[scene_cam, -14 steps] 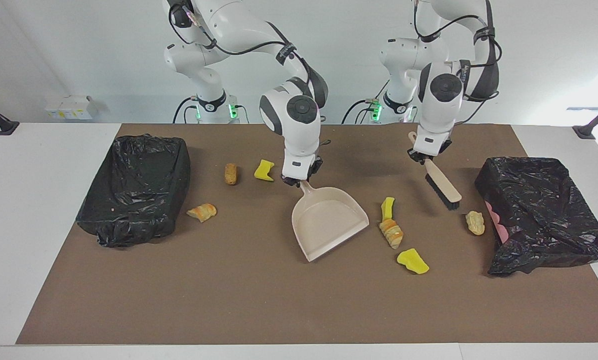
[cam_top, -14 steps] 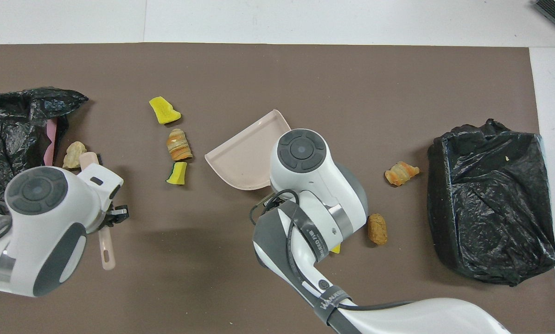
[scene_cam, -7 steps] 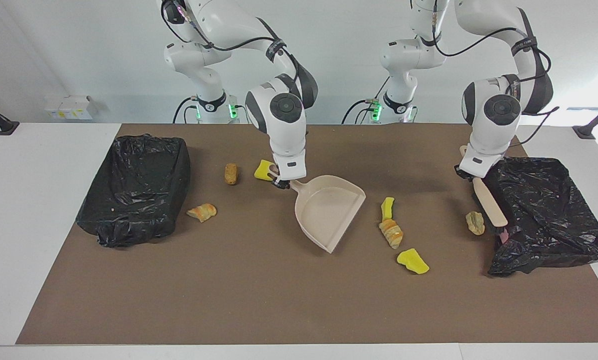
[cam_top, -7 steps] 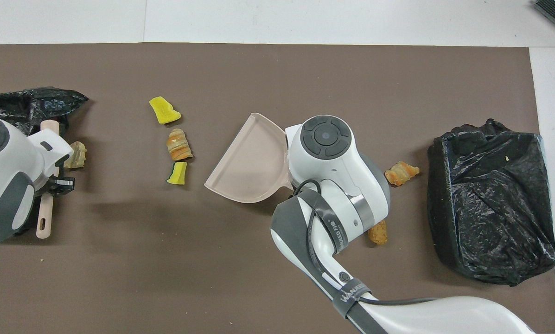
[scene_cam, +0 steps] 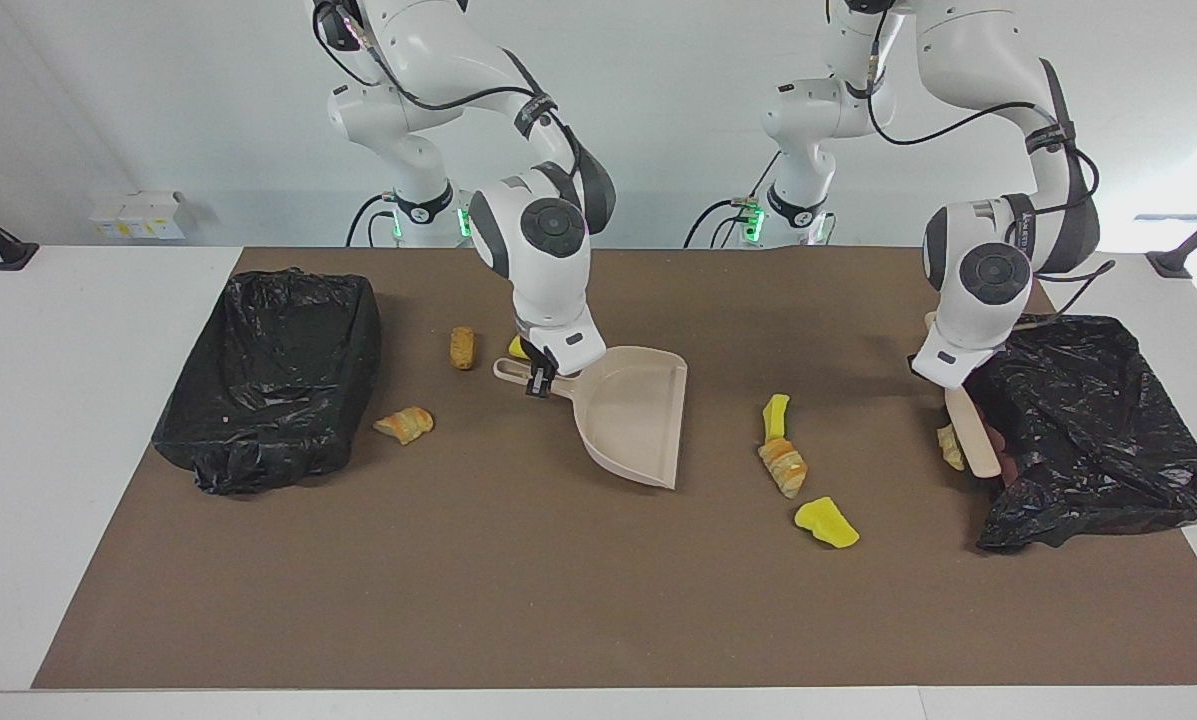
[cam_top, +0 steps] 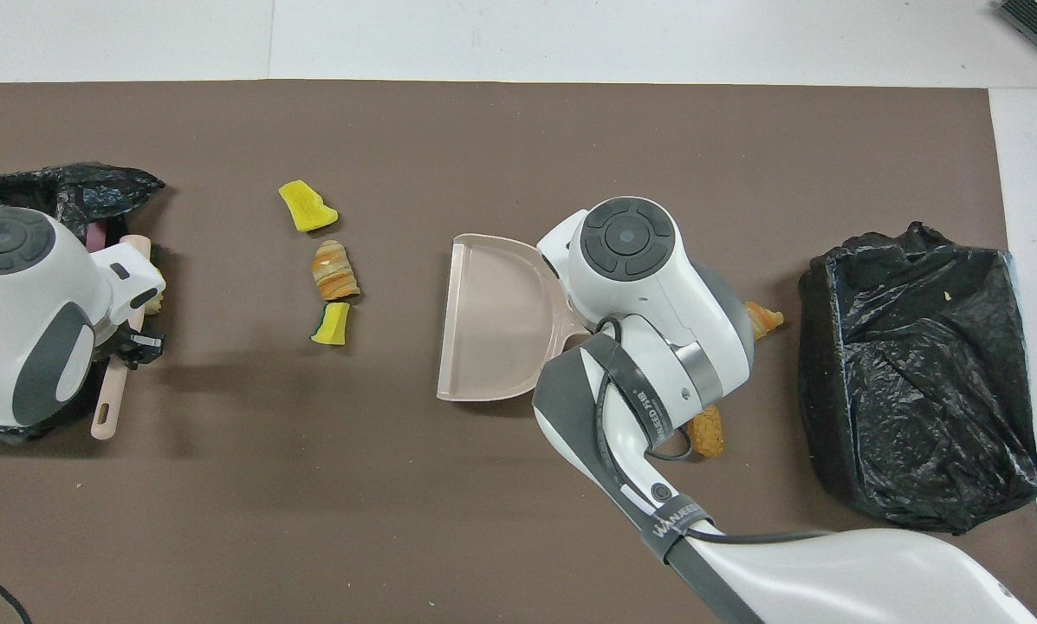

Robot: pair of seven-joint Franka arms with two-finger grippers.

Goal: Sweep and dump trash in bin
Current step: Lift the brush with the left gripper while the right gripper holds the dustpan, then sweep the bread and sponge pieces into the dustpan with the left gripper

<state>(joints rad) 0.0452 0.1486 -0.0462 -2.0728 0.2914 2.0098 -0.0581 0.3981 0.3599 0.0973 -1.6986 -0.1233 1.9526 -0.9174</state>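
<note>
My right gripper [scene_cam: 543, 378] is shut on the handle of the beige dustpan [scene_cam: 633, 415], whose mouth faces the left arm's end; it also shows in the overhead view [cam_top: 492, 325]. My left gripper [scene_cam: 936, 368] is shut on the beige brush [scene_cam: 970, 435], which points down beside a tan lump [scene_cam: 948, 445] at the black bag's edge. A yellow strip [scene_cam: 776, 415], a pastry piece [scene_cam: 783, 467] and a yellow chunk [scene_cam: 826, 522] lie between dustpan and brush. A brown lump [scene_cam: 462, 347], a pastry piece [scene_cam: 404, 424] and a half-hidden yellow chunk [scene_cam: 516, 347] lie toward the right arm's end.
A black-bagged bin [scene_cam: 278, 365] stands at the right arm's end of the brown mat, also in the overhead view [cam_top: 917, 381]. A crumpled black bag [scene_cam: 1088, 420] with something pink inside lies at the left arm's end.
My right gripper has swung the dustpan round so its mouth faces the left arm's end. My left gripper has carried the brush toward the black bag, down beside the tan lump.
</note>
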